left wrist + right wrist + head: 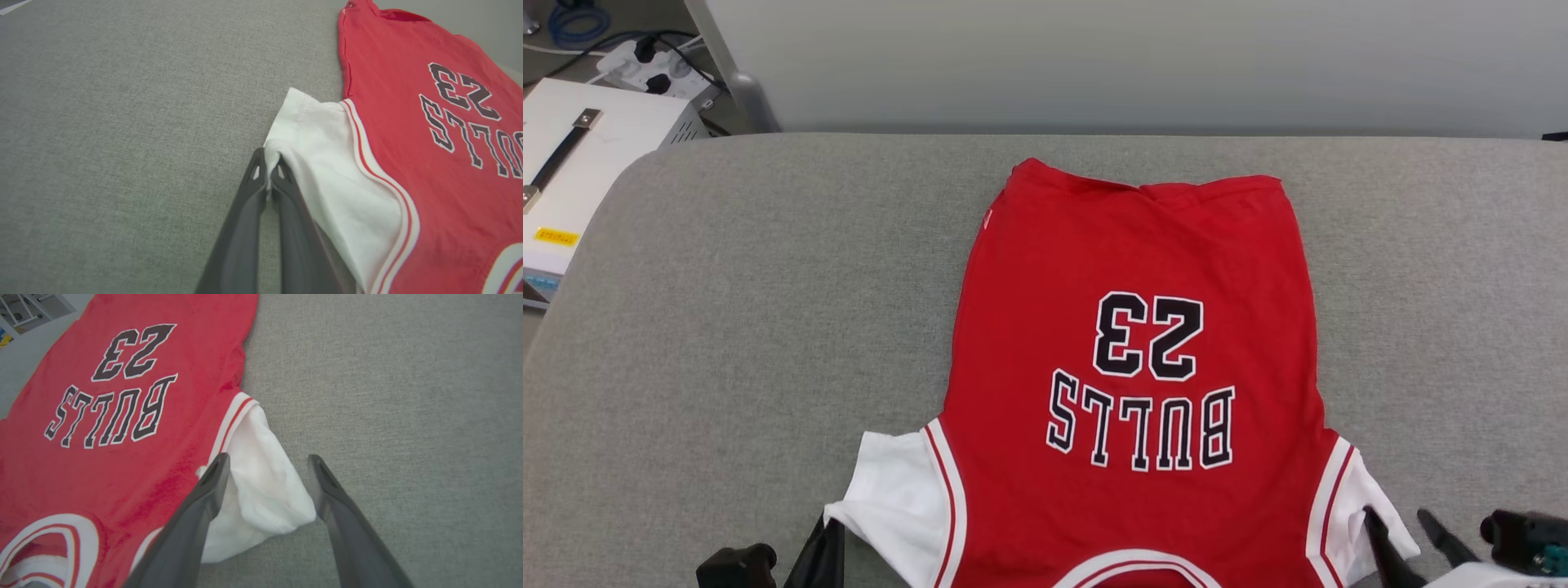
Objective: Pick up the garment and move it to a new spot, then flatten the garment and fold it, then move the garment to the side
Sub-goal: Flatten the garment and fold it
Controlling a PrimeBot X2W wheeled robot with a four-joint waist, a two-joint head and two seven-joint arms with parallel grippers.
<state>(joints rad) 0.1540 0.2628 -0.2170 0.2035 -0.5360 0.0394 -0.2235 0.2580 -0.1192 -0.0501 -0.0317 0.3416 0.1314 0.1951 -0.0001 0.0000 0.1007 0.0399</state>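
Red garment (1135, 245) lying flat on the grey desk (768, 327), left gripper (268, 163) clamping jaws on one white sleeve (327, 163), right gripper (269, 461) straddling the other, jaws standing apart

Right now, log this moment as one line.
garment: spread on grey surface, lettering up | left gripper: shut on white sleeve | right gripper: open over other sleeve

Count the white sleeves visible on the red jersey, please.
2. One sleeve, on the robot's left, is pinched in the left gripper; the other sleeve lies inside the open right gripper.
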